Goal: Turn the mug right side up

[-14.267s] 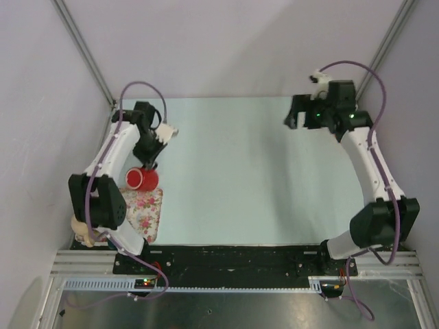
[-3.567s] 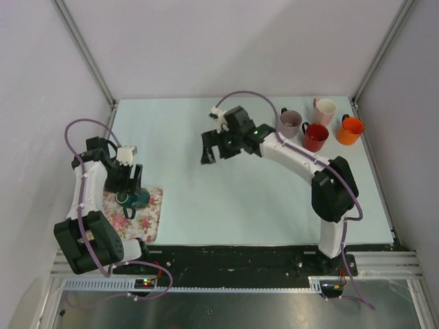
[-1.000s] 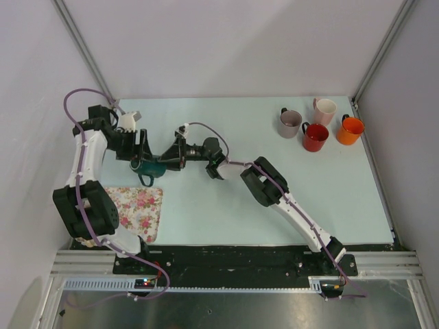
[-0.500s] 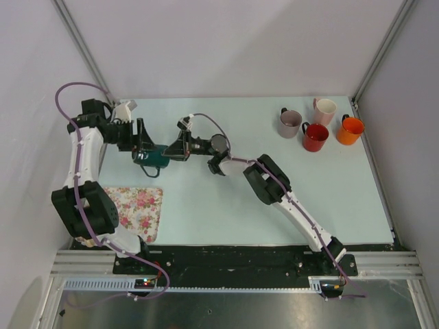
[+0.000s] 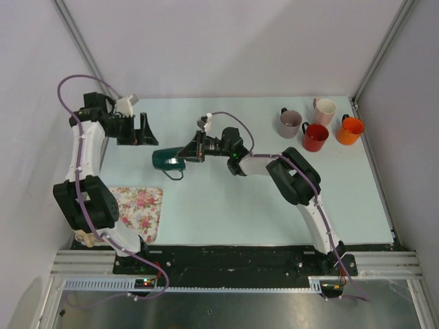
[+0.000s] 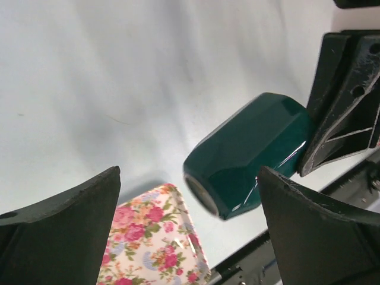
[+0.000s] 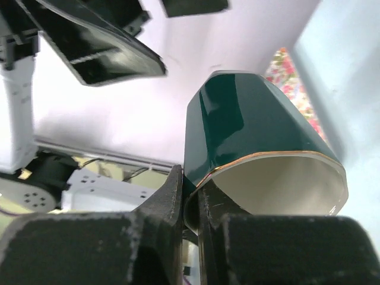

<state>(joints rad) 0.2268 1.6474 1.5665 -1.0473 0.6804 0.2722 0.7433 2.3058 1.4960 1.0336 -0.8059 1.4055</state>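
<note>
The dark green mug (image 5: pixel 167 160) hangs on its side above the table, its base pointing left and its handle hanging toward the near edge. My right gripper (image 5: pixel 194 150) is shut on its rim; in the right wrist view the fingers (image 7: pixel 191 191) pinch the gold-edged wall of the mug (image 7: pixel 249 127), one inside and one outside. My left gripper (image 5: pixel 142 129) stands wide open and apart from the mug, to its far left. In the left wrist view the mug (image 6: pixel 249 155) floats beyond the spread left gripper (image 6: pixel 189 175), with nothing between the fingers.
A floral mat (image 5: pixel 141 212) lies at the near left, also seen as the floral mat (image 6: pixel 151 243). At the back right stand a grey mug (image 5: pixel 289 124), a white mug (image 5: pixel 325 109), a red mug (image 5: pixel 315 137) and an orange mug (image 5: pixel 351 130).
The left gripper opened, let go of the mug and drew back to the far left. The right gripper closed on the rim and carried the mug slightly right.
</note>
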